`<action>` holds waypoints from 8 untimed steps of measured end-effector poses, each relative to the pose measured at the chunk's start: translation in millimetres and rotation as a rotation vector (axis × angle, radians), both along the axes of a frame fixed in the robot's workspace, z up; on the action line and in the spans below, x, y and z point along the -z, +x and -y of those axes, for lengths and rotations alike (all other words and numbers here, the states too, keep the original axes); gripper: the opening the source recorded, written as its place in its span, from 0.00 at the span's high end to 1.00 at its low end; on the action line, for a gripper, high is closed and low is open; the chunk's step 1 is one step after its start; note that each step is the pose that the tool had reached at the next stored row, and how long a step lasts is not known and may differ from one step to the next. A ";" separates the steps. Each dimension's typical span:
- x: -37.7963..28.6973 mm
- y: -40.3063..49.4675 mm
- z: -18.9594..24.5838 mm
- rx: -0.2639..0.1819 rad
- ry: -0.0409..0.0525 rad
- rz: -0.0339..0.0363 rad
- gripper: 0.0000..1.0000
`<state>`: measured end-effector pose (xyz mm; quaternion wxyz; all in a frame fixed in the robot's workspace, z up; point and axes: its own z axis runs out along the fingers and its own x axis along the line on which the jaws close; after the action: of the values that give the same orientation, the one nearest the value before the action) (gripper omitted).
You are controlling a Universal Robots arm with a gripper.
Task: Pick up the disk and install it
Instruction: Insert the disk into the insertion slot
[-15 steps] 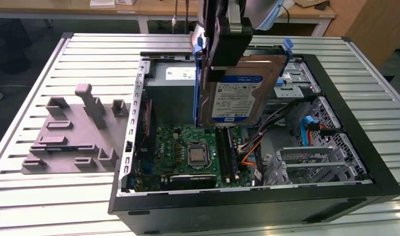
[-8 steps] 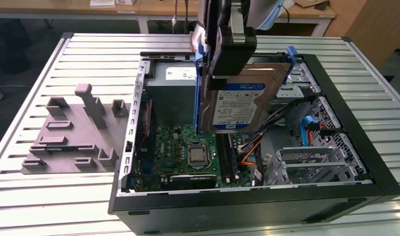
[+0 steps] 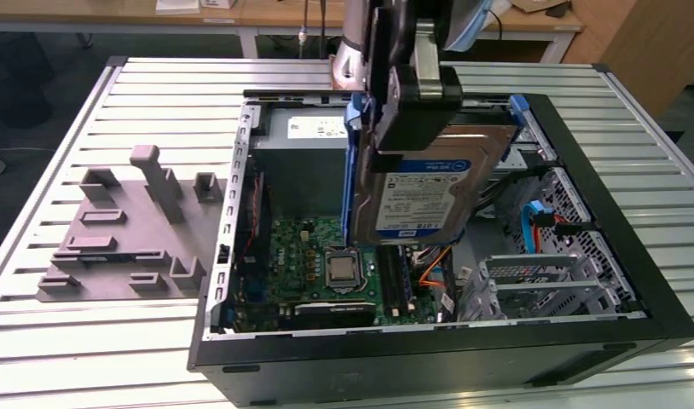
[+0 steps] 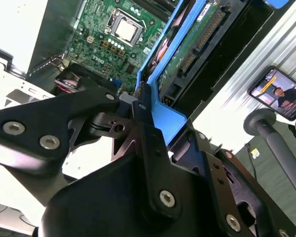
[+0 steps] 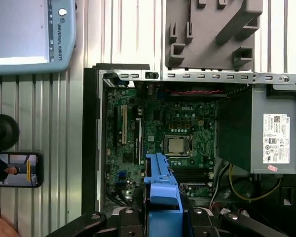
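My gripper (image 3: 410, 106) is shut on the disk (image 3: 421, 192), a silver drive with a white-and-blue label in a blue carrier. It hangs tilted, nearly upright, above the open computer case (image 3: 438, 341), over the motherboard (image 3: 324, 264). In the second wrist view the black fingers (image 4: 143, 128) clamp the carrier's blue edge (image 4: 170, 116), and the green motherboard shows below. In the first wrist view the blue carrier (image 5: 160, 192) juts from between the fingers over the motherboard (image 5: 163, 133).
The case lies on a slatted metal table (image 3: 119, 341). Inside are a grey power supply (image 5: 276, 133) and a metal drive cage. A grey moulded fixture (image 3: 131, 230) lies at the exterior view's left. A phone (image 5: 15, 169) and a pendant (image 5: 29, 34) lie beside the case.
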<state>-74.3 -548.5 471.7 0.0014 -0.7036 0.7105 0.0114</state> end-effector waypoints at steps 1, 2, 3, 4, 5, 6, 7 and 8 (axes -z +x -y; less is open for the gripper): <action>0.2 2.1 0.8 0.000 0.0000 0.0000 0.64; 0.4 4.3 1.3 0.000 0.0001 0.0000 0.64; 0.5 6.8 1.7 0.000 0.0001 0.0000 0.64; 0.6 9.6 2.0 0.000 -0.0001 -0.0001 0.64; 0.8 12.8 2.3 0.000 0.0001 0.0000 0.64; 1.0 15.6 2.5 0.000 0.0002 0.0000 0.64; 1.2 18.2 2.7 0.000 0.0002 0.0000 0.64; 1.2 20.3 2.9 0.000 -0.0001 -0.0001 0.64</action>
<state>-54.0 -551.4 470.6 0.0013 -0.7036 0.7105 0.0114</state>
